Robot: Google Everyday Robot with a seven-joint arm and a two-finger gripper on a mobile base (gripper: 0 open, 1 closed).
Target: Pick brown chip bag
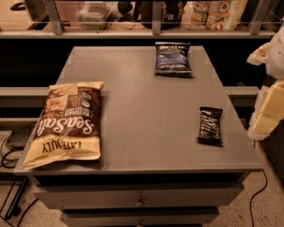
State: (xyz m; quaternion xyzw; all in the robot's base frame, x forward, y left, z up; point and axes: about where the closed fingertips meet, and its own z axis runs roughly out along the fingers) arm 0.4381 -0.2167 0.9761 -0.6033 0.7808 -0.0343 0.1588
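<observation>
The brown chip bag (66, 124) lies flat on the grey table (146, 111) at its front left corner. It has a dark brown middle with white "Sea Salt" script and pale yellow-tan ends, and its near end reaches the table's front edge. My gripper (269, 108) shows as pale cream and white parts at the right edge of the camera view, beside the table's right side. It is far to the right of the bag and apart from it, and holds nothing that I can see.
A smaller dark blue chip bag (173, 58) lies at the table's far middle-right. A small black snack bar (210, 125) lies near the right edge. A shelf with packages (217, 13) runs behind the table. Cables (11, 150) hang at the lower left.
</observation>
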